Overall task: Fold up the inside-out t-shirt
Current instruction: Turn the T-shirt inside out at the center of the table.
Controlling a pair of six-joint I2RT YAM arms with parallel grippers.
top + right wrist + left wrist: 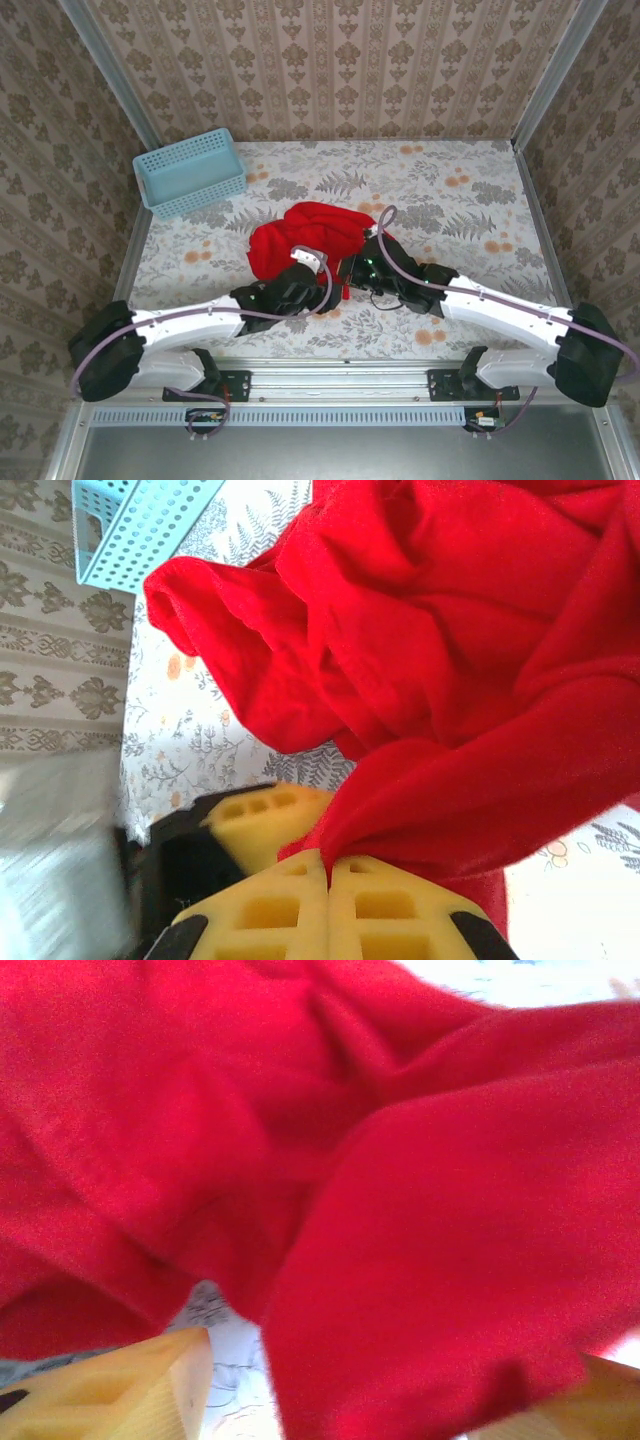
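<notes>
The inside-out t-shirt [305, 238] lies crumpled in a bright red heap on the middle of the table. My right gripper [357, 268] is at the heap's near edge. In the right wrist view it [328, 862] is shut, with a fold of the t-shirt [430, 680] pinched between its yellow fingertips. My left gripper [308, 278] sits close beside it on the left. One of its yellow fingers [262, 822] shows in the right wrist view. Seen from the left wrist, its jaws [395, 1370] stand wide apart and open, and the red cloth [450, 1240] hangs down between them.
A light blue plastic basket [190, 172] stands at the table's back left corner. The table's floral cover [470, 200] shows to the right of and behind the shirt. Patterned walls close in the table on three sides.
</notes>
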